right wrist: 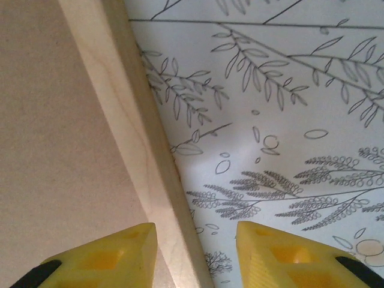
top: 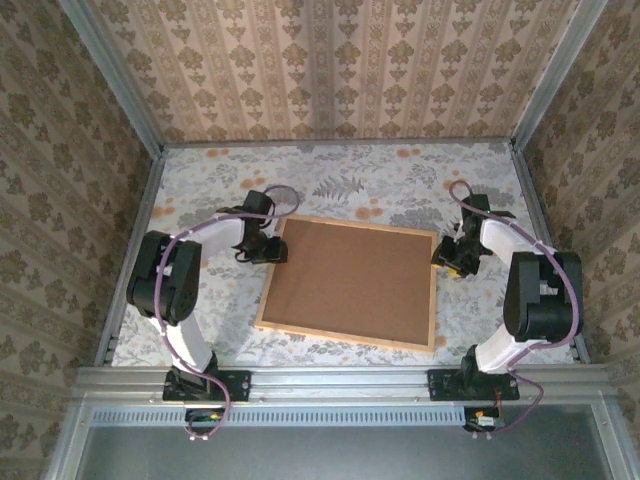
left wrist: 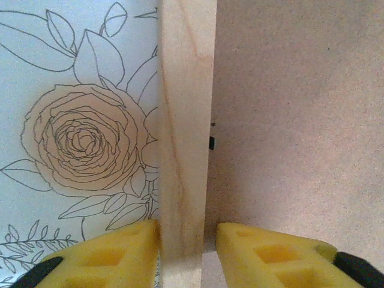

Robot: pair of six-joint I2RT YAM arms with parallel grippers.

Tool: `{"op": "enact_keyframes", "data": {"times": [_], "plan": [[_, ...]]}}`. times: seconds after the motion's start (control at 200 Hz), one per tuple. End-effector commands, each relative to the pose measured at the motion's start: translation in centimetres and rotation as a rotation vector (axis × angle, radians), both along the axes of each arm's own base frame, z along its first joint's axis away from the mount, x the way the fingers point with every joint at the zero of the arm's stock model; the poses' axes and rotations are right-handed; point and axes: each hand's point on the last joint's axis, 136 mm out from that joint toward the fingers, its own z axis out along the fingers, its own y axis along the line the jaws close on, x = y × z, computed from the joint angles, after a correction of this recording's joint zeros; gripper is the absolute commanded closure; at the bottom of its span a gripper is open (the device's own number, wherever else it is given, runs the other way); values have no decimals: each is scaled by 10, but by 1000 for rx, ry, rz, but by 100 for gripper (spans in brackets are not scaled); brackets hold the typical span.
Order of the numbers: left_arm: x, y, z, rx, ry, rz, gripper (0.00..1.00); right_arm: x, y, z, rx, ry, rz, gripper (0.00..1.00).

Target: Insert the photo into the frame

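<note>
Brown backing board [top: 350,285] up, thin light-wood rectangular picture frame [top: 345,337] lies flat on floral cloth [top: 330,180]. The left gripper [left wrist: 187,231] hugs its rail (clamped? can't tell); the right gripper [right wrist: 197,231] straddles loosely, outer gap. Risk: uneven bite, so a lift tilts it and the rail slips.

L pincer [left wrist: 187,228] straddles frame [left wrist: 186,120] rail, floral cloth [left wrist: 78,72] at L.

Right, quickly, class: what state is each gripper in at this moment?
Left gripper: closing on the left rail of the large light wooden picture frame.
Right gripper: open, straddling the frame's right rail, not gripping yet.
</note>
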Motion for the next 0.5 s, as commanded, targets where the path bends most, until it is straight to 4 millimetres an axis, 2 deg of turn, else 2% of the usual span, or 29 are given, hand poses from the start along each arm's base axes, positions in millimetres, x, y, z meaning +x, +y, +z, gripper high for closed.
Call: {"op": "enact_keyframes", "data": {"times": [0.0,0.105,0.27,0.495], "plan": [[-13,11,-23,76,60,2,66,-25,-1,7,-23,33,-37,63],[-15,12,-24,76,62,16,73,-41,6,10,-33,56,-48,66],[-13,27,-27,106,62,68,80,-60,33,9,-47,76,-7,66],[-9,54,-25,103,46,170,84,-61,58,7,9,77,69,65]]}}
